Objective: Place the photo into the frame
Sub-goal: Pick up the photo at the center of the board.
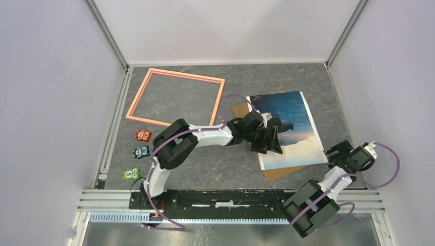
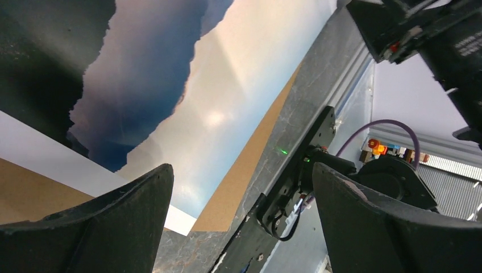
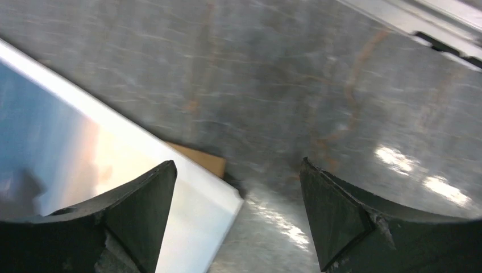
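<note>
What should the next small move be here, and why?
Probably lower the left gripper to pinch the left edge of the photo: the gripper hovers open just above it, and the photo lies on the brown board, outside the frame.

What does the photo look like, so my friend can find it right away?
Look at the right half of the grey table, to the right of the pink frame. Two flat sheets lie stacked there. The photo is the glossy top one, showing dark mountains, blue and pale sky with a white edge; the board under it is plain brown.
</note>
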